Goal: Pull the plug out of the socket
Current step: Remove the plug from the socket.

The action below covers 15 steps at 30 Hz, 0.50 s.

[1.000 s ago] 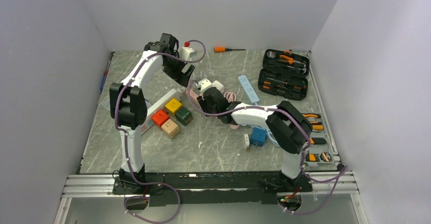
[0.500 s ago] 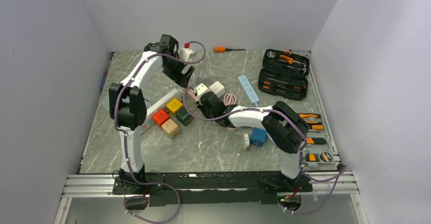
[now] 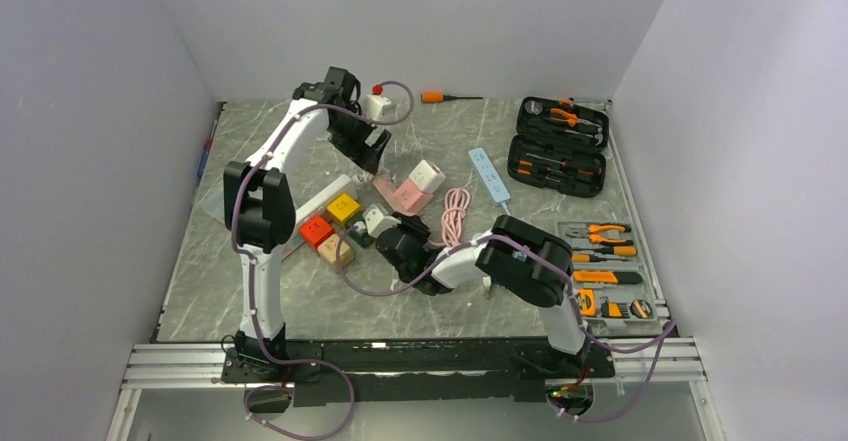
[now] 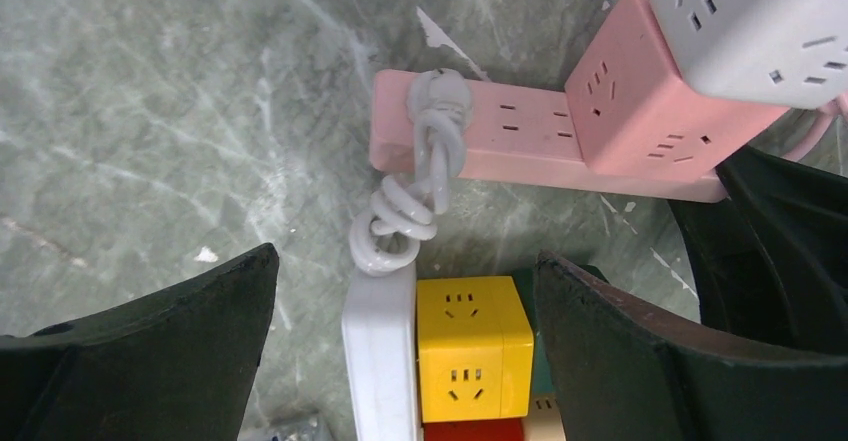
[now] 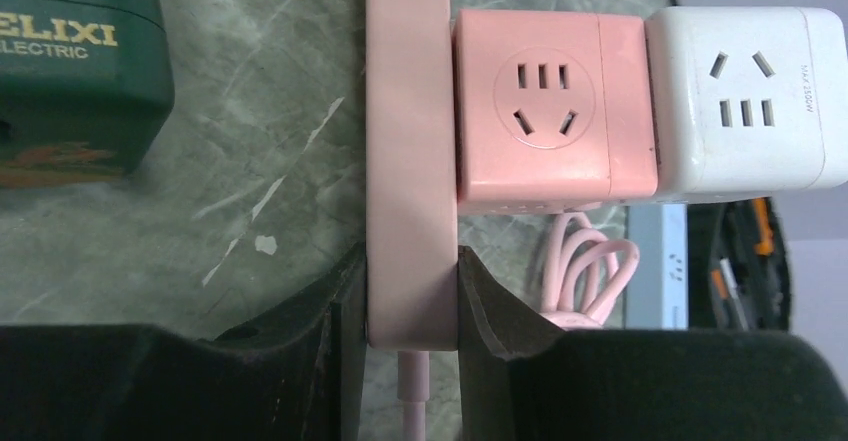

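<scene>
A pink power strip [image 5: 405,161] lies on the table with a pink cube plug [image 5: 530,111] in its side, and a white cube [image 5: 740,101] sits against the pink cube. My right gripper [image 5: 410,281] is shut on the cable end of the strip. In the top view the strip [image 3: 386,189], pink cube [image 3: 408,197] and white cube [image 3: 428,176] lie mid-table, with my right gripper [image 3: 388,225] just in front. My left gripper [image 4: 400,341] is open and empty, above the strip's far end [image 4: 480,136]; it shows in the top view [image 3: 368,149].
Yellow [image 3: 341,207], red [image 3: 315,231], tan [image 3: 335,251] and green [image 5: 75,61] cubes sit by a white strip [image 4: 380,361] left of centre. A coiled pink cable [image 3: 455,211], a blue power strip [image 3: 488,173], an open tool case [image 3: 558,146] and a plier tray [image 3: 605,271] lie to the right.
My right arm has swung toward the near left, and the pink and white cubes now show uncovered. My left gripper has shifted slightly right.
</scene>
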Each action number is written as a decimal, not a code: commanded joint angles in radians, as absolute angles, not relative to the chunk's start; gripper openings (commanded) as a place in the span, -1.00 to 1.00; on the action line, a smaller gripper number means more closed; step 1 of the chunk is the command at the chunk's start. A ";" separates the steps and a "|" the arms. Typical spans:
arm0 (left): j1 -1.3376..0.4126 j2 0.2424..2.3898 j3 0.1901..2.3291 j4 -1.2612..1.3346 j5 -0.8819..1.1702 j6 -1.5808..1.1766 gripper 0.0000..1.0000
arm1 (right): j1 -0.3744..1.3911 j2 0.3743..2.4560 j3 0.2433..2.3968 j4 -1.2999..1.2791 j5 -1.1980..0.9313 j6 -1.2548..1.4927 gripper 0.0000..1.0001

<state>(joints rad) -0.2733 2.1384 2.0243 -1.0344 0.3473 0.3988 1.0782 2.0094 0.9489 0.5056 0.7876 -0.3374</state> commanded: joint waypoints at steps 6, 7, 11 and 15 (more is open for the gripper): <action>-0.327 2.203 2.021 -1.044 0.340 0.438 0.96 | 1.126 2.171 0.923 1.050 1.110 -0.771 -1.00; -0.327 2.208 2.024 -1.041 0.333 0.439 0.95 | 1.128 2.193 0.917 1.129 1.128 -0.826 -1.00; -0.325 2.241 2.043 -1.044 0.337 0.458 0.95 | 1.147 2.286 0.913 1.444 1.187 -1.058 -1.00; -0.325 2.271 2.072 -1.069 0.388 0.505 0.88 | 1.161 2.376 0.943 1.657 1.204 -1.225 -1.00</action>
<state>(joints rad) -0.3286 2.2459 2.0201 -1.0416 0.3431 0.4480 1.1545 2.3108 0.9230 1.2572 1.0817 -0.9936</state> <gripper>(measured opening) 0.970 0.335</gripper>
